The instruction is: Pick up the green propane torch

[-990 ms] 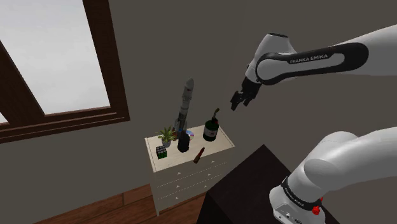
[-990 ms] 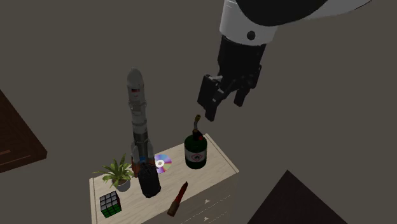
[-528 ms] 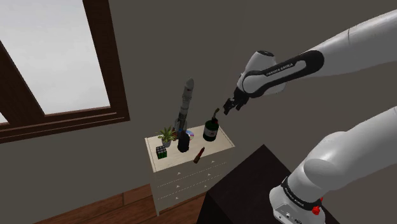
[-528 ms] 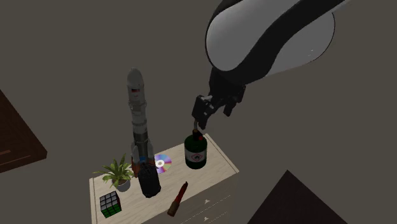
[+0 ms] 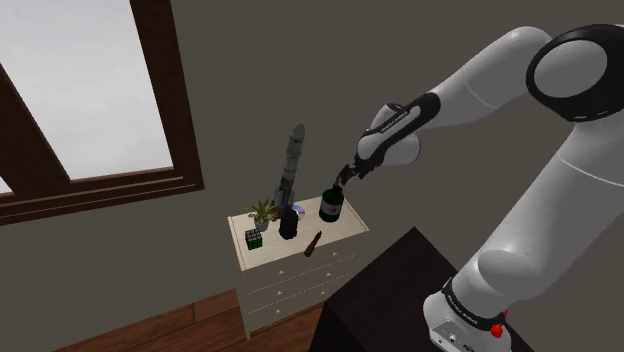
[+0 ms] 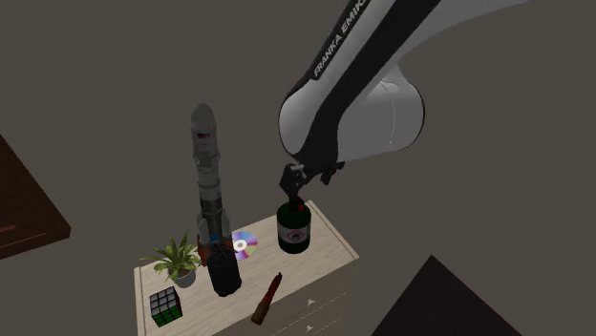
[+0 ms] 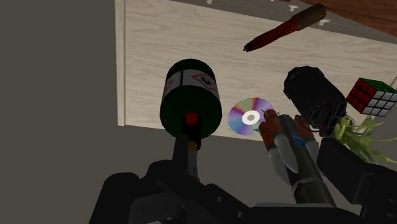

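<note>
Green propane torch (image 6: 292,227) upright at the back corner of the pale dresser (image 6: 329,250), toward the second exterior view's right, shiny disc (image 6: 241,244) just beside it. Gripper (image 6: 291,181) directly above, at the nozzle tip; wrist view shows fingers spread apart, nozzle between them, not clasped. Tall rocket model (image 6: 205,181), potted plant (image 6: 177,258), puzzle cube (image 6: 165,307) further along the top.

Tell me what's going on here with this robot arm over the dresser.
A white Franka arm is going for the green torch, which stands upright on a pale wooden dresser. The black gripper is down at the top of the torch's nozzle, and the torch has not yet been lifted. A model rocket, a CD, a small plant and a puzzle cube also sit on the dresser.
</note>
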